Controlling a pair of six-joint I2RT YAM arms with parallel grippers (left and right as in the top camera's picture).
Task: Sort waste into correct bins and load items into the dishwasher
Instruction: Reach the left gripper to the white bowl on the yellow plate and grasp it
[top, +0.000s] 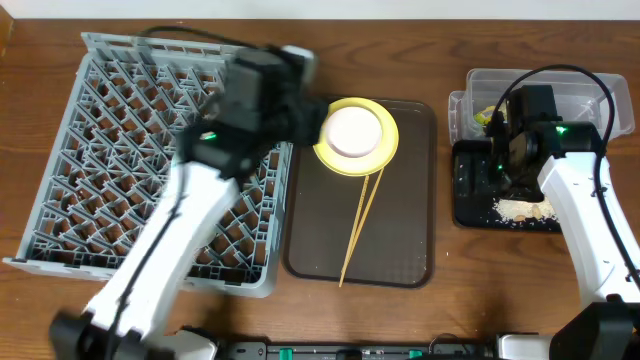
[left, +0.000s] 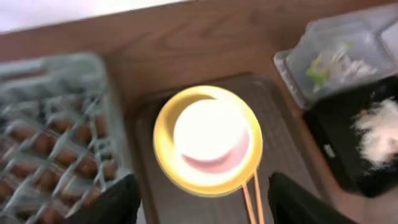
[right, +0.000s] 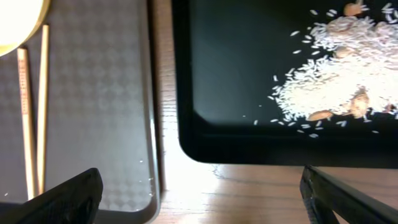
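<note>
Widely spread jaws: left above yellow plate (left: 163, 134), perhaps bowl (left: 208, 130) atop; right over black tray (right: 249, 74)

The brown rectangular serving tray (top: 405, 232) lies bare at 3 and 9 o'clock of the thin wooden chopsticks (top: 360, 228). At its 12 o'clock stands the round yellow plate (top: 390, 146), carrying a white bowl (top: 352, 130). At its 3 o'clock a narrow strip of table (top: 444, 250) separates it from the shallow black rectangular tray (top: 468, 205).

wooden table (top: 440, 40) | dish rack (top: 105, 125) | brown tray (top: 400, 225) | clear tub (top: 482, 80) | black tray (top: 469, 208)
</note>
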